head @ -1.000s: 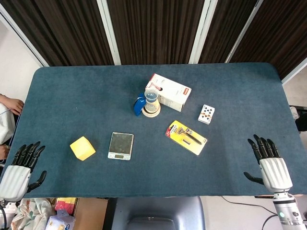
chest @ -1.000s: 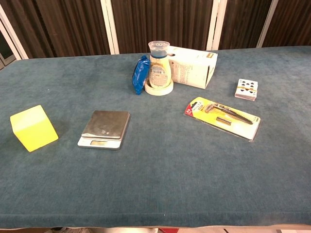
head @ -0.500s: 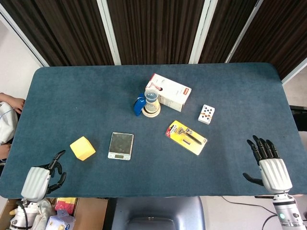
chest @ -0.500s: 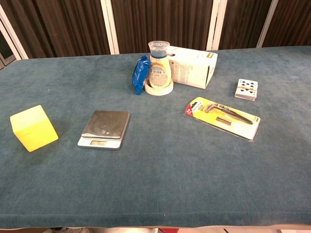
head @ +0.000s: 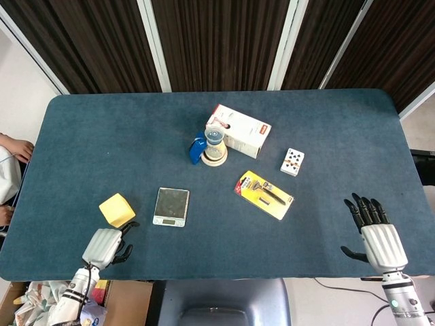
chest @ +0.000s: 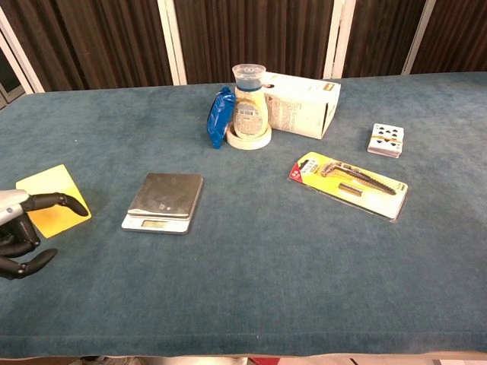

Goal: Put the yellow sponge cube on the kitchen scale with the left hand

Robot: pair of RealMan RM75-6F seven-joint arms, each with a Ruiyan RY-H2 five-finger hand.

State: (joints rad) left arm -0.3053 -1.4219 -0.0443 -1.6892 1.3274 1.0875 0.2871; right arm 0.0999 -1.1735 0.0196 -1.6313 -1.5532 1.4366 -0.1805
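Observation:
The yellow sponge cube lies on the blue table, left of the kitchen scale. My left hand hovers just in front of the cube, near the table's front edge. Its fingers are mostly closed and curved toward the cube, holding nothing; in the chest view it covers the cube's lower left part. My right hand stays open at the front right edge, fingers spread, empty, and it shows only in the head view.
A white box, a yellow bottle and a blue packet stand mid-table. A yellow blister pack and a card deck lie to the right.
My left hand has moved rightward and forward from the far-left table edge to just in front of the cube, entering the chest view. My right hand has barely shifted.

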